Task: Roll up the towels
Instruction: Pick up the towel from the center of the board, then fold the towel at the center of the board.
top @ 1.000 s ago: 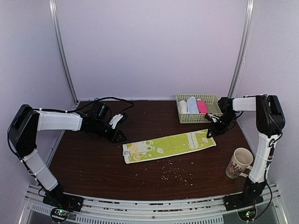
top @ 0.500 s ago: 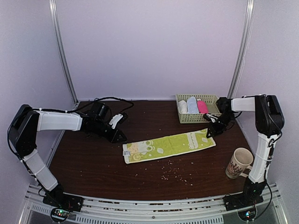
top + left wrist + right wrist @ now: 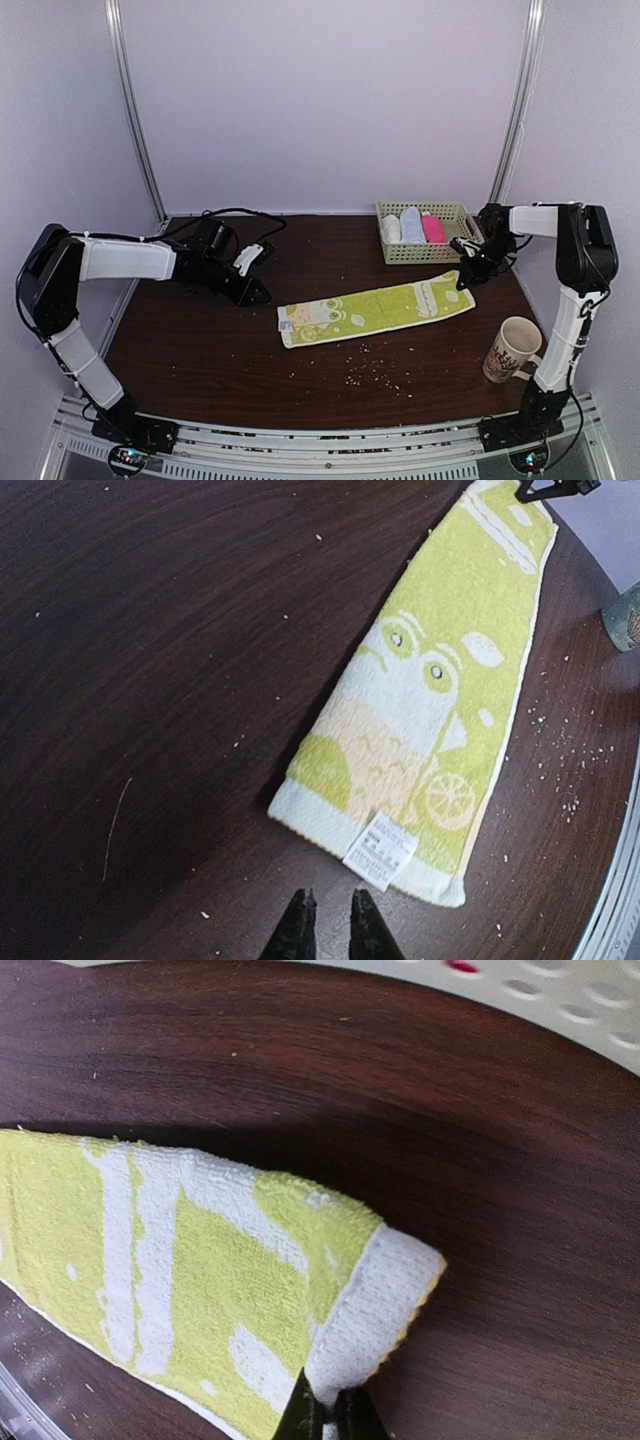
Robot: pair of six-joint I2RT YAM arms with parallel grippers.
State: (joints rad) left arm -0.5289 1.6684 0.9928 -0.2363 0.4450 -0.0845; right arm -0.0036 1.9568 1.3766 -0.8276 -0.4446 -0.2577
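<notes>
The worktop is dark brown wood. On it lies a yellow-green towel, spread long from left to right. A basket stands at the far right, a mug at the near right, and crumbs lie in front of the towel.

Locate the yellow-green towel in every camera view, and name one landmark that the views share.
Top external: the yellow-green towel lies flat, centre-right on the table.
Left wrist: the towel runs from bottom centre to top right.
Right wrist: the towel fills the lower left, corner pinched.
Shared landmark: the right claw gripping its cream-edged end.
</notes>
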